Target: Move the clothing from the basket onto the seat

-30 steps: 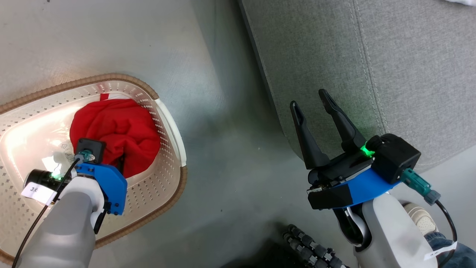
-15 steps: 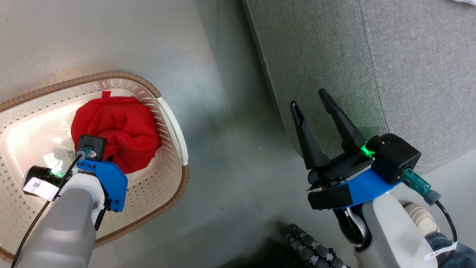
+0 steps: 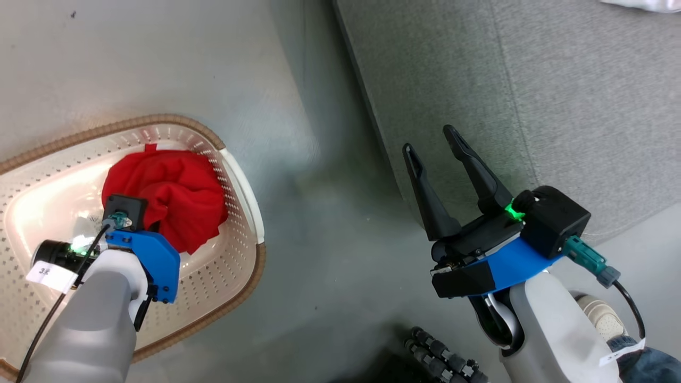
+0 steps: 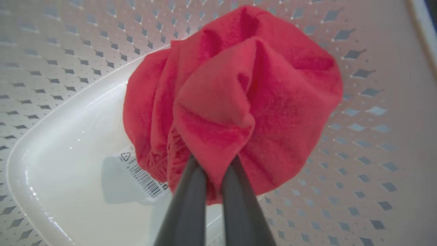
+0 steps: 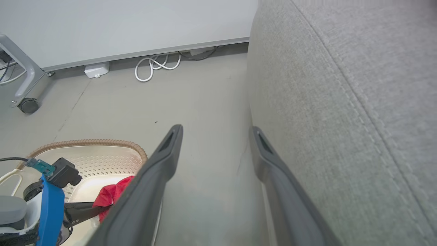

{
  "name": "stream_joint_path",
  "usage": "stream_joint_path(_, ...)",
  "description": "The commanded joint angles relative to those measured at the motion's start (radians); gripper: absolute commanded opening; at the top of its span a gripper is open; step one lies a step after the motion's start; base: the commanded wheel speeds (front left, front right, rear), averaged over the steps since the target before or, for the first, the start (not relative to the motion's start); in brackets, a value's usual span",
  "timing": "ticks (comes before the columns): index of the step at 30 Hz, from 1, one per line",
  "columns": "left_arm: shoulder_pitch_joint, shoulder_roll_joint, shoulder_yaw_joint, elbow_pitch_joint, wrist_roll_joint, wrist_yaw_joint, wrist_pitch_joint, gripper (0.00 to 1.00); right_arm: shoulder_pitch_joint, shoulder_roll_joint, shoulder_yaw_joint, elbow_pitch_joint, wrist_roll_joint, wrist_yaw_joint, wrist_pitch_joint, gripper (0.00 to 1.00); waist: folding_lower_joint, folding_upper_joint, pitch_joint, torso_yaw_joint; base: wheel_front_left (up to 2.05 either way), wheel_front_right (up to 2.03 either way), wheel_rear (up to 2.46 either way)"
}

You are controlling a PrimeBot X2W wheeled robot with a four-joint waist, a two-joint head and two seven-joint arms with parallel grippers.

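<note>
The left gripper (image 4: 214, 163) pinches the red clothing (image 4: 239, 95) bunched at its fingertips inside the basket (image 3: 240, 175), and the seat (image 3: 479, 80) lies well off to its right, beside the spread, empty right gripper (image 3: 428, 140)

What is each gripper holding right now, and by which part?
The left gripper pinches a bunched fold of the soft red fabric garment, at its near edge. The right gripper holds nothing, jaws open.
</note>
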Motion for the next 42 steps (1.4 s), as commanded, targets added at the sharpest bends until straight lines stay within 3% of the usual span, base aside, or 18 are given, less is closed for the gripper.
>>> stream_joint_path(1,-0.001,-0.001,0.004,0.001,-0.008,-0.004,-0.012,0.00,-0.020,0.001,0.002,0.005,0.001,0.000,-0.005,1.00,-0.0001,0.0000,-0.023,-0.003,0.00,0.00,0.00)
stream_joint_path(23,0.222,-0.155,-0.077,-0.075,-0.067,-0.018,-0.110,0.00,0.081,0.000,-0.058,0.136,-0.094,0.000,0.024,1.00,-0.0001,0.0000,-0.510,0.200,0.00,0.00,0.00)
stream_joint_path(33,0.273,-0.147,-0.149,-0.280,-0.095,-0.019,-0.114,0.00,0.174,0.000,-0.105,0.125,-0.122,0.000,0.076,1.00,-0.0001,0.0000,-0.652,0.303,0.00,0.00,0.00)
stream_joint_path(42,0.244,-0.124,-0.178,-0.442,-0.112,-0.019,-0.115,0.00,0.219,0.000,-0.093,0.107,-0.115,0.000,0.115,1.00,-0.0001,0.0000,-0.731,0.356,0.00,0.00,0.00)
